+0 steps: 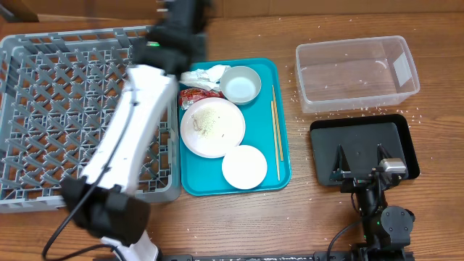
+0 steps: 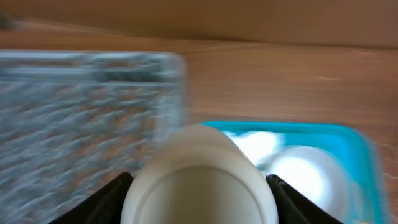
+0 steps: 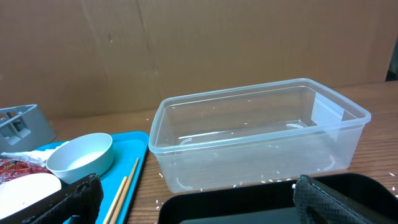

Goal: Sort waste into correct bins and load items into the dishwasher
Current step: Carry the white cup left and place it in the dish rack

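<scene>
Grip: left gripper clenched on 1 white cup.
Place: cup aloft at far side, between teal tray and grey dish rack.
Advice: clear the rack's wall, lower the cup into a grid cell, then release.
Other arm: right gripper spread, empty, over black tray.

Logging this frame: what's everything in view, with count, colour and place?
dish rack: one, grey, table's left
serving tray: one, teal, centre
plate: one, white, on the serving tray
bowl: one, white, tray's far end
small plate: one, white, tray's near end
held cup: one, white, in the left gripper
chopsticks: one pair, wooden, tray's right side
napkin: one, white, crumpled, tray's far-left corner
wrapper: one, red-and-white, between napkin and plate
tub: one, clear, far right
black tray: one, black, near right
rice grains: many, white, on plate and around tub
left gripper: one, black, closed on held cup
right gripper: one, black, open over black tray
</scene>
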`<state>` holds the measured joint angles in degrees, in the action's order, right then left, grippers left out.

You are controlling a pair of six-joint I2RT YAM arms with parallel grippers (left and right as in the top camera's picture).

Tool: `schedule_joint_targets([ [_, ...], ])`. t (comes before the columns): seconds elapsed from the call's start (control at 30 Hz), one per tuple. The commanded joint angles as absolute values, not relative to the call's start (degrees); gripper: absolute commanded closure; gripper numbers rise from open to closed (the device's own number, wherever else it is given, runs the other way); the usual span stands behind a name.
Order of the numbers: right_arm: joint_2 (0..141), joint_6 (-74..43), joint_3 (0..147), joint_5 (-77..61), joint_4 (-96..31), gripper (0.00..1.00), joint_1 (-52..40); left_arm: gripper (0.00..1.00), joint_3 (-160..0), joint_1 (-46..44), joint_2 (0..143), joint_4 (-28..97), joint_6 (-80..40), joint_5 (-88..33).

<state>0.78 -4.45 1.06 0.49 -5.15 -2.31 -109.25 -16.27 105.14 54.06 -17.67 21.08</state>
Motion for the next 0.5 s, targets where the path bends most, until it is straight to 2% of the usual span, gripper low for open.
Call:
schedule_joint_targets([
  [0.0,0.16,-4.25,0.47,1.23,-4.80,0.00,-2.57,0.48,-110.41,-8.82,103.00,57.91,-17.17,26.81],
  [0.17,0.16,-4.25,0.47,1.23,-4.80,0.00,-2.57,0.47,-110.28,1.76,105.12,61.63,-17.12,22.94],
  [0.47,0.16,-4.27,0.47,1.23,-4.80,0.00,-2.57,0.45,-110.26,15.84,113.47,57.56,-10.96,5.93],
])
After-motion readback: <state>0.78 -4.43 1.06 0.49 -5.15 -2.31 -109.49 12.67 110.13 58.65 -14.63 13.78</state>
